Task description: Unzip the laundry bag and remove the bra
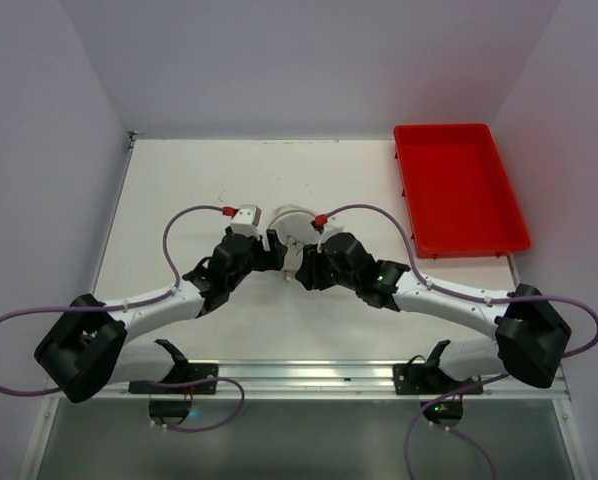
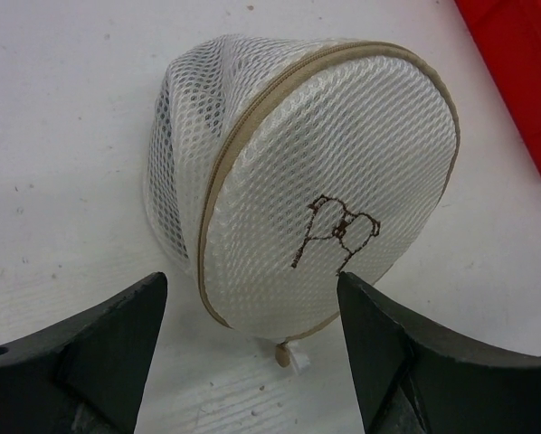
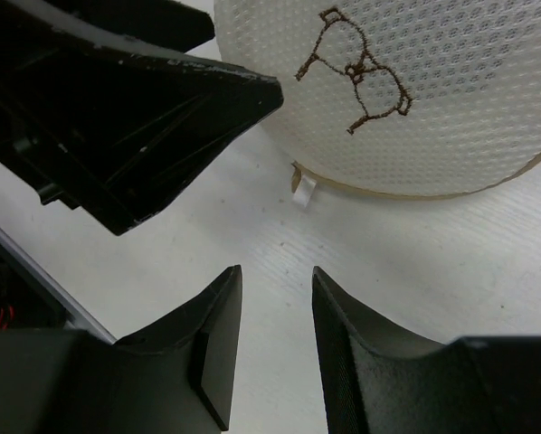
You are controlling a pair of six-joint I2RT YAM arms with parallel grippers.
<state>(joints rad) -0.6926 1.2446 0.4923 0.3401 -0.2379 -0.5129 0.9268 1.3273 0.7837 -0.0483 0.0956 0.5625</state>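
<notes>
**Both arms lining up on the zipped bag**

The laundry bag (image 2: 316, 181) is lying on its side on the surface (image 2: 62, 117) with its lid facing the arms and its zip closed. That is leaving the zip pull (image 3: 302, 188) hanging low at the rim, within reach. The left gripper (image 2: 251, 285) is holding its jaws wide apart around the lid without touching it, probably to steady it. The right gripper (image 3: 275, 276) is aiming at the pull, its jaws slightly apart and gripping nothing. The bra is not showing; it is presumably inside.

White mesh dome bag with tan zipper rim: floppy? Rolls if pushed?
The white mesh dome bag probably dents under a pinch: open netting. Its tan zipper rim looks round and taut, likely springy. Resting on that edge, it may roll or tip.
</notes>
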